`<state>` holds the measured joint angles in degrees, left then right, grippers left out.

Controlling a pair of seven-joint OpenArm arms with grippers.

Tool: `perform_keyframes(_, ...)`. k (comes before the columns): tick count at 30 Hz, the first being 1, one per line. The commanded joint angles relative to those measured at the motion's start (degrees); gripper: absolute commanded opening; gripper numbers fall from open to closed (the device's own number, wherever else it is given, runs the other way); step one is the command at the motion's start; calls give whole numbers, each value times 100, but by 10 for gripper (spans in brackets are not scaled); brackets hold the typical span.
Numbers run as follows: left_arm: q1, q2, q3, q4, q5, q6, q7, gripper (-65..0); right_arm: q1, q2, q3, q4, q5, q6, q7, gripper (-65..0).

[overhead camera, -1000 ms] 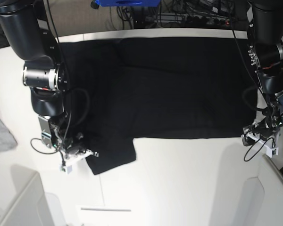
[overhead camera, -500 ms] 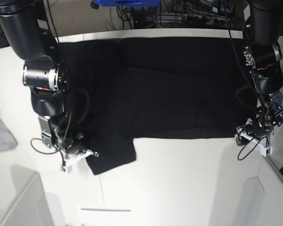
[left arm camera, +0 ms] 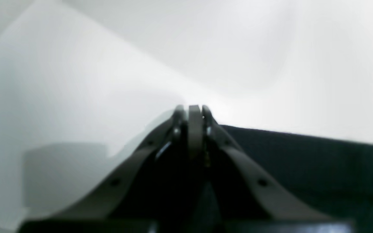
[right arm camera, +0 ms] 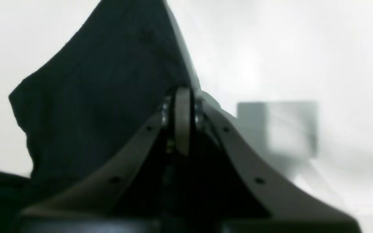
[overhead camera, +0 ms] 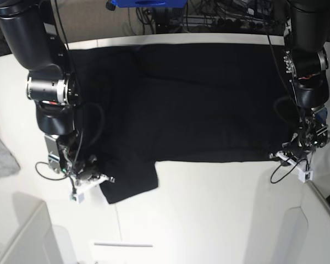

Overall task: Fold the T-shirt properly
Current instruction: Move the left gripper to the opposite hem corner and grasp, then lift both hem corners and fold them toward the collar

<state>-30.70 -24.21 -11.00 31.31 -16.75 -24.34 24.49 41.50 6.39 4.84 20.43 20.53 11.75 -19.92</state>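
From the base view I see a white table (overhead camera: pixel 220 209) with cables and gear crowding the far edge, and the T-shirt (overhead camera: pixel 187 99) spread black and flat across it, one sleeve poking toward me at the near left. A grey cloth (overhead camera: pixel 0 157) lies off at the table's left edge. My right gripper (overhead camera: pixel 91 177) sits at that sleeve's left edge; my left gripper (overhead camera: pixel 290 155) is down at the shirt's near corner on the other side.

On the left wrist camera, the jaws are pressed together, tips at the hem line with the dark fabric running off to one side. I cannot tell whether any cloth is actually between them; they may have shut right beside the edge. If so, lifting would raise only one side and drag the shirt askew.

On the right wrist camera, the jaws are also together, tips against the sleeve edge, cloth bunched up behind them. It looks like a thin pinch, I'd judge. A fast pull could slip it free, or lift a single layer and leave a crooked fold.
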Motion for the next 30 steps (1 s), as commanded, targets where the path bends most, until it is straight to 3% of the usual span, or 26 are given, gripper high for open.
perform_keyframes(1, -64, -10, 120, 12, 53, -32, 263, -650, 119, 24, -14, 204, 34, -10, 80, -650)
perform_keyframes(10, -73, -28, -91, 82, 18, -32, 281, -650, -321, 24, -14, 1267, 34, -10, 45, -650)
perform_keyframes(15, 226, -28, -258, 812, 1, -32, 316, -650, -321, 24, -14, 1303, 34, -10, 45, -650)
perform_keyframes(20, 525, -10, -662, 1568, 1, -41, 914, -650, -312, 24, -23, 1329, 34, -1, -69, -650)
perform_keyframes(30, 1035, -1, -741, 2535, 1, -50, 1292, -650, -673, 33, -23, 2560, 34, -1, -614, -650)
